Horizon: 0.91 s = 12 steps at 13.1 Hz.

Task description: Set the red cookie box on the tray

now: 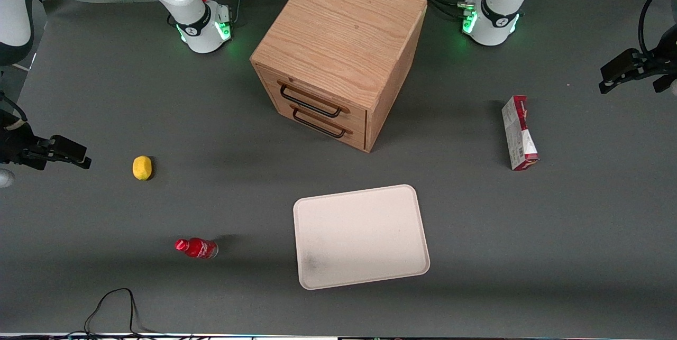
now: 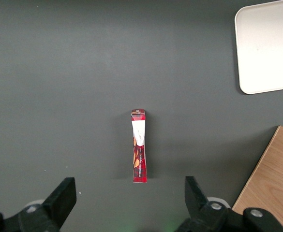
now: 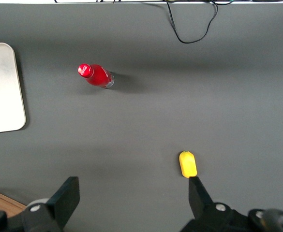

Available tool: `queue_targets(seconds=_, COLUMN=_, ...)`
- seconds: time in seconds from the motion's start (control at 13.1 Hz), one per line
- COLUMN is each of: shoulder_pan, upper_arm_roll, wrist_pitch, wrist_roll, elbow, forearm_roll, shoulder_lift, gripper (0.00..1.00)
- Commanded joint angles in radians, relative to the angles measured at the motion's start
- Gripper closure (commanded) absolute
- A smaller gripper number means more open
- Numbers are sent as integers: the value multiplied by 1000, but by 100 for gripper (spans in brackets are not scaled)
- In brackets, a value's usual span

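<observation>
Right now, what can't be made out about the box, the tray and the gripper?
- red cookie box: print too small to read in the front and left wrist views; it stands on a slim edge, so the underside is hidden.
- tray: cut off by the frame edge in both wrist views; whole only in front view.
- gripper: open above the box; all but its fingertips is cut off by the frame edge.
- wooden drawer cabinet: drawers shut, contents hidden.

My gripper: only two wide-spread fingertips in wrist view, rest cut by frame edge. Tray cut off, two corners visible. Drawer cabinet just a wood corner beside my finger. Red cookie box standing on edge under me, print too small to read.
</observation>
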Motion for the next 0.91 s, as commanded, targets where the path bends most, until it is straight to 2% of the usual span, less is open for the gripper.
queue_targets(seconds=0.0, shoulder_pan=0, upper_arm_roll=0, wrist_pitch=-31, wrist_roll=-13, elbow=16, forearm_roll=1, shoulder_lift=0, gripper=0)
queue_targets(seconds=0.84, shoulder_pan=1, upper_arm_roll=1, wrist_pitch=-34, wrist_roll=-12, elbow=1, forearm_roll=0, shoulder_lift=-6, gripper=0)
